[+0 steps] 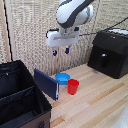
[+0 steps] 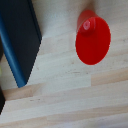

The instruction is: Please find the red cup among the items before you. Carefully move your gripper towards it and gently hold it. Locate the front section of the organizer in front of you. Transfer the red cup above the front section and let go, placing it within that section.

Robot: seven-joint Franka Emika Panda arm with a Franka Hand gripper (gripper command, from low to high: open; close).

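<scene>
The red cup (image 1: 73, 86) stands upright on the wooden table, just beside the shallow blue bowl (image 1: 62, 77). It also shows from above in the wrist view (image 2: 93, 39). My gripper (image 1: 60, 50) hangs well above the bowl and the cup, its two dark-blue fingers apart and empty. The black organizer (image 1: 20, 97) fills the exterior view's lower left, split by a thin divider. Its larger-looking front section (image 1: 17, 107) is the nearer compartment. The gripper's fingers do not show in the wrist view.
A dark-blue book stands upright between the box and the cup, also seen in the wrist view (image 2: 20, 42). A black boxy appliance (image 1: 110, 52) stands at the exterior view's right. A reed screen backs the table.
</scene>
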